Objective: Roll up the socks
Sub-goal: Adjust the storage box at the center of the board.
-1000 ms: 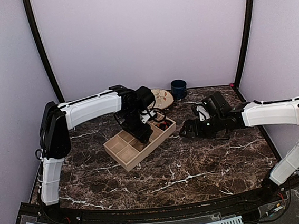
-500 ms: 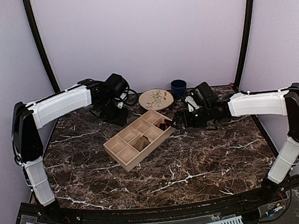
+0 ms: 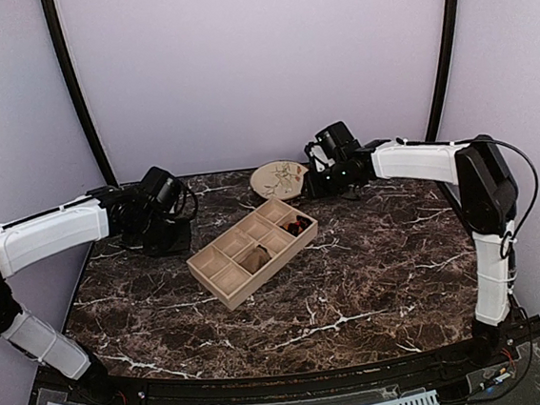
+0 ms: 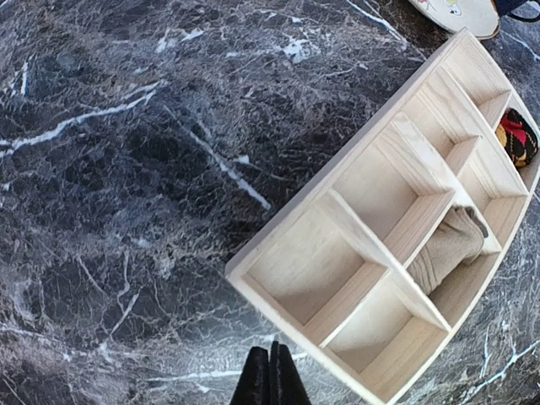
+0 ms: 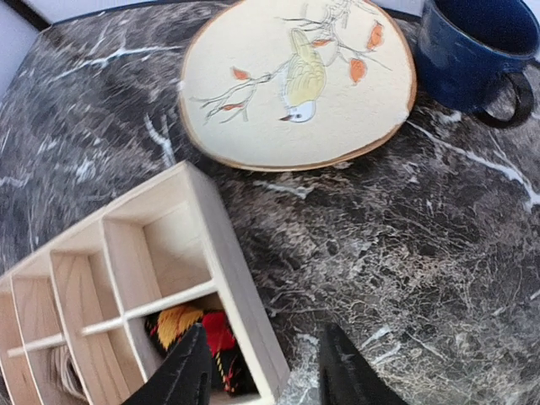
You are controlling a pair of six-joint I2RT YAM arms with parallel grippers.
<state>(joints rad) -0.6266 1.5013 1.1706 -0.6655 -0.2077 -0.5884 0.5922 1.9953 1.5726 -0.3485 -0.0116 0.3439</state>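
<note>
The left fingers (image 4: 270, 384) are pressed together and pinch nothing. They hang over the dark marble surface (image 3: 373, 279), off the left side of the wooden box (image 4: 291, 261), near its corner but apart from it. The box lies at a slant on the surface, split into open compartments. The tan sock (image 4: 447, 249) sits bundled in a middle compartment, against a divider. The argyle sock (image 5: 202, 333), black with red and orange, is tucked into the box's far right end compartment. Beyond that end of the box lies a round plate (image 5: 295, 84) painted with a bird on a branch, apart from the box. The right fingers (image 5: 190, 375) are spread with nothing between them. They hover past the box's right end, beside the plate. A dark blue mug (image 5: 472, 51) stands upright just right of the plate, farthest from the box.
</note>
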